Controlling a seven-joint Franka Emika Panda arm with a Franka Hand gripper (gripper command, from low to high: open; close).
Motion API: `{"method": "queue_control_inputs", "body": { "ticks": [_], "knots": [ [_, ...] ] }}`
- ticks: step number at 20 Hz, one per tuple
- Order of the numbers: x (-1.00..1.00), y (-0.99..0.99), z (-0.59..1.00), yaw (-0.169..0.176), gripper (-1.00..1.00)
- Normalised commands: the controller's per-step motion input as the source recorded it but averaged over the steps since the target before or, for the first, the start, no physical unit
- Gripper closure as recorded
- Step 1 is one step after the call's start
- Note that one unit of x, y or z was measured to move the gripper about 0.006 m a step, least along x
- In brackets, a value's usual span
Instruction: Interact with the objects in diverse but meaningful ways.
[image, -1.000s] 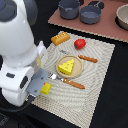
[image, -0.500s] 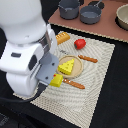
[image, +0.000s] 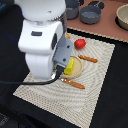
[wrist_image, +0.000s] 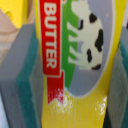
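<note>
One arm now higher over cheese wedge (image: 71, 66), covering bread, end effector (wrist_image: 70, 65) clamped on butter box (wrist_image: 75, 60)

Arm shell (image: 41, 40): we see bulky white rounded casings.
Wrist flange (image: 63, 52): grey.
Cable (image: 25, 82): black.

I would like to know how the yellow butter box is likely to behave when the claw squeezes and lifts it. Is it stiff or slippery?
The yellow butter box with the red banner and cow picture probably stays stiff: its edges look straight between the grey fingers. Its face shows a glossy highlight, so it may be somewhat slippery. It looks like a small toy, so likely light.
</note>
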Motion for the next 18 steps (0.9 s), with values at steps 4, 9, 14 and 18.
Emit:
{"method": "queue_control_inputs", "body": {
  "ticks": [4, 9, 14, 18],
  "knots": [
    [-0.67, 0.69, 0.0, 0.068, 1.0],
    [-0.68, 0.64, -0.01, 0.078, 1.0],
    [-0.61, 0.5, -0.15, 0.09, 1.0],
    [-0.38, 0.08, -0.37, 0.04, 1.0]
  ]
}}
